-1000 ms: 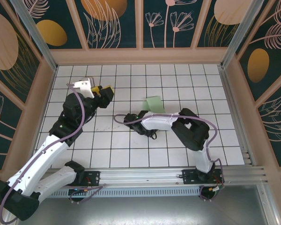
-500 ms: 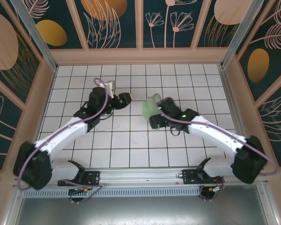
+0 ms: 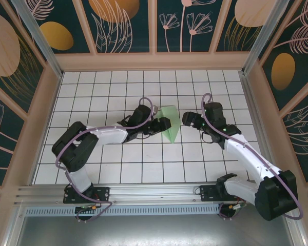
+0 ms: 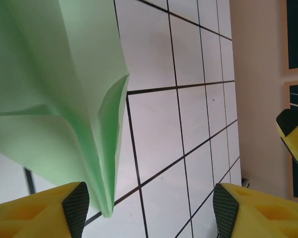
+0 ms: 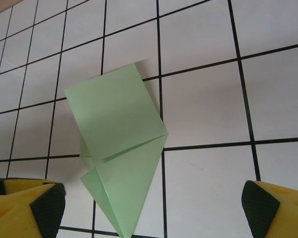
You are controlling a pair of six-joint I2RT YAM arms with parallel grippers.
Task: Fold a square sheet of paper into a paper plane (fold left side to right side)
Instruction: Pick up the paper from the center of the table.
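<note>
Bright even light, soft shadows, sharp focus

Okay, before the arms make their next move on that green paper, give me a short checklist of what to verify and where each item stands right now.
1. The left tool is open: ok, wide apart.
2. The right tool is open: ok, holding nothing.
3. The paper lies between both tools: ok in the top view.
4. The paper is clear of the right tool: ok, bare tile shows on either side in the right wrist view.
5. The paper is clear of the left tool's fingers: cannot tell, its tip ends right beside one.
6. The layers lie flat: not ok, one folded edge gapes open in the left wrist view.
</note>
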